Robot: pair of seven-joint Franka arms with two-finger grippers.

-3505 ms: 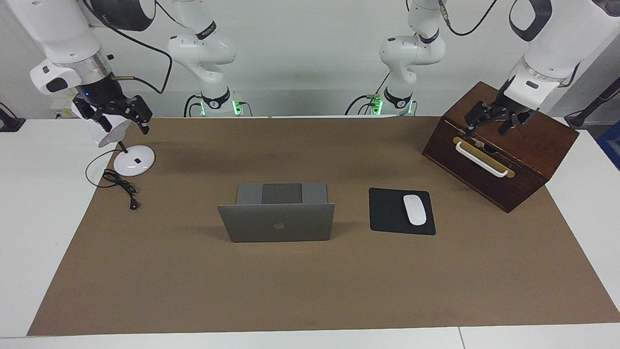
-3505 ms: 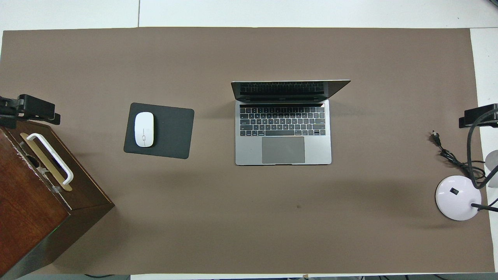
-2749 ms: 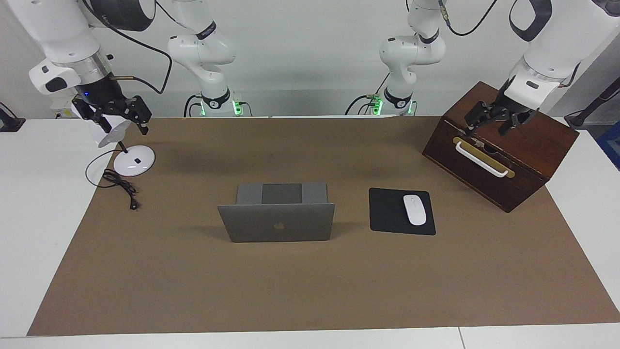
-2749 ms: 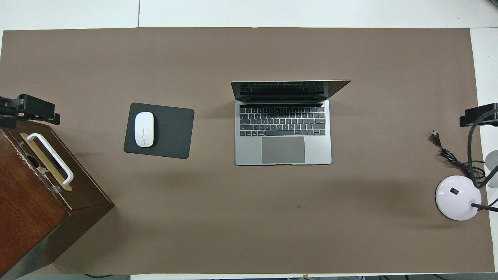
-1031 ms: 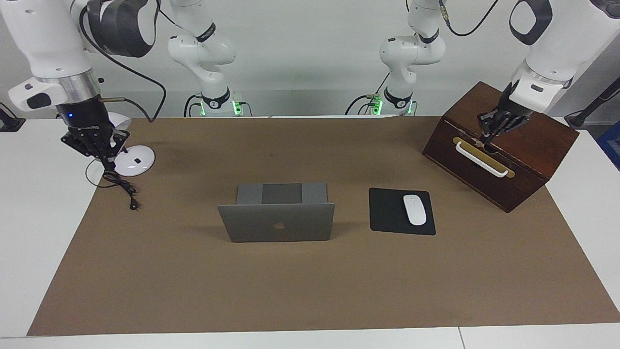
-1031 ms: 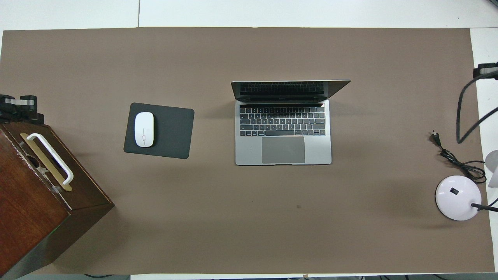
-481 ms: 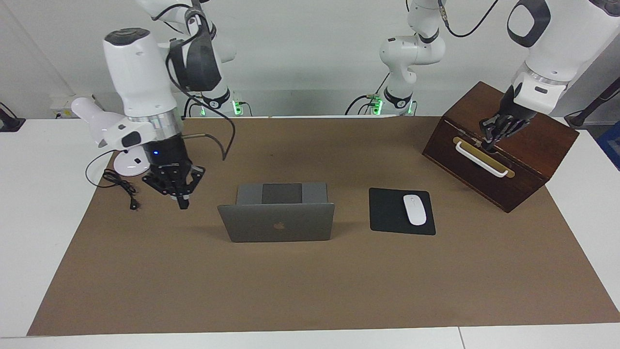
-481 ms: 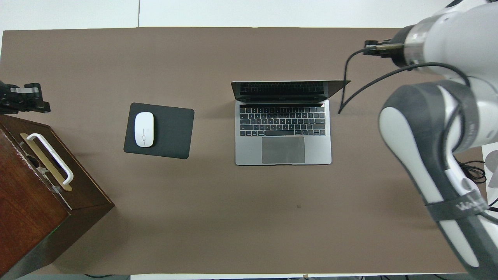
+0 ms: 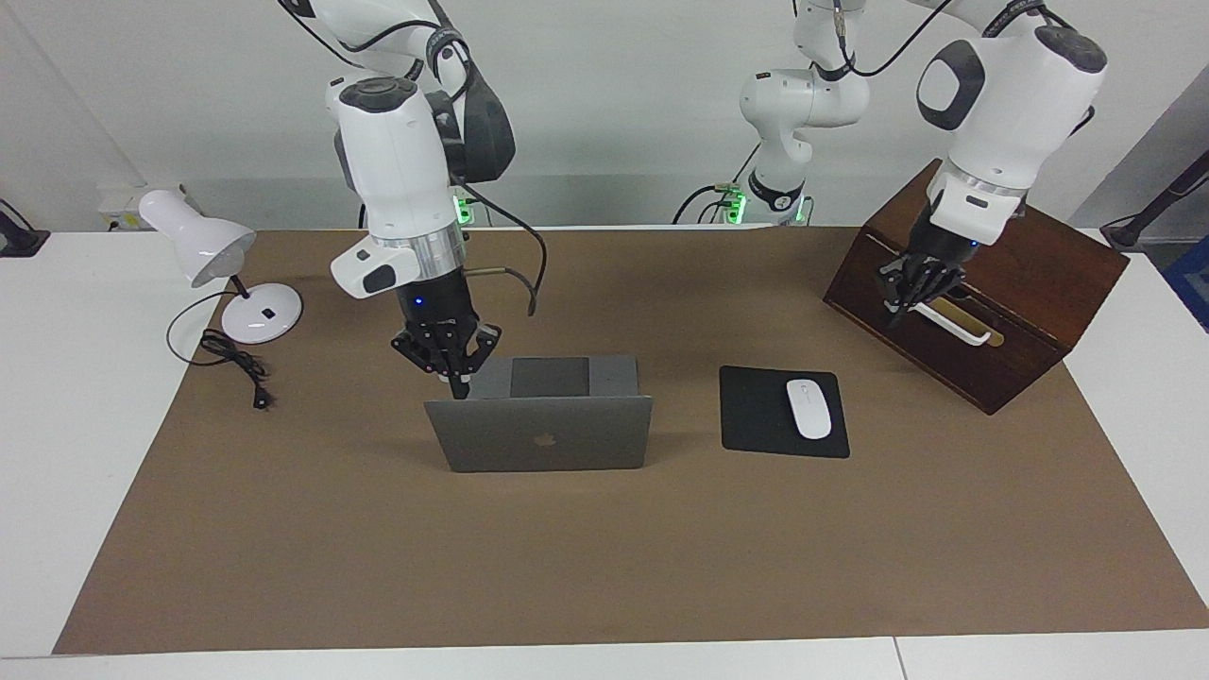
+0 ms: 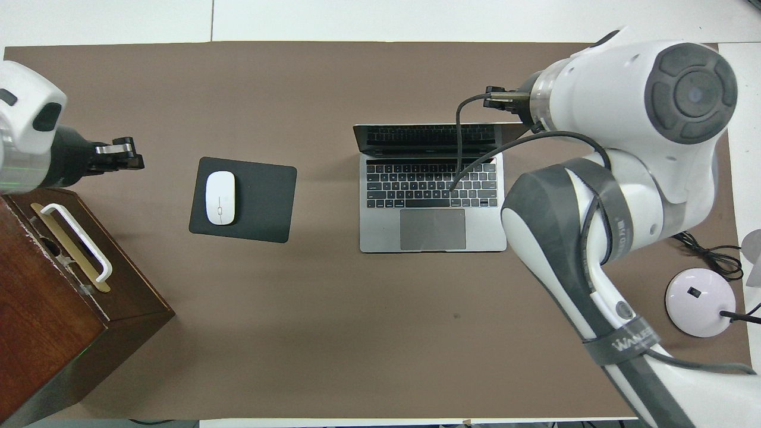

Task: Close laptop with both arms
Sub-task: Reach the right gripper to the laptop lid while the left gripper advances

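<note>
R gripper (image 9: 460, 373) fingers pinched together, tips at laptop (image 9: 540, 433) lid's corner; L gripper (image 9: 909, 295) also pinched together over box (image 9: 1030, 274).

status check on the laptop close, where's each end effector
Right end effector at the laptop lid's top corner, contact unclear. Left end effector over the wooden box front. Lid still up. Nothing blocking it.

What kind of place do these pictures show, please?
Most likely a robotics lab with a mock office desk. Two white robot arms are mounted at a table covered by a brown mat. On it are an open laptop, a mouse pad with a mouse, and a desk lamp.
</note>
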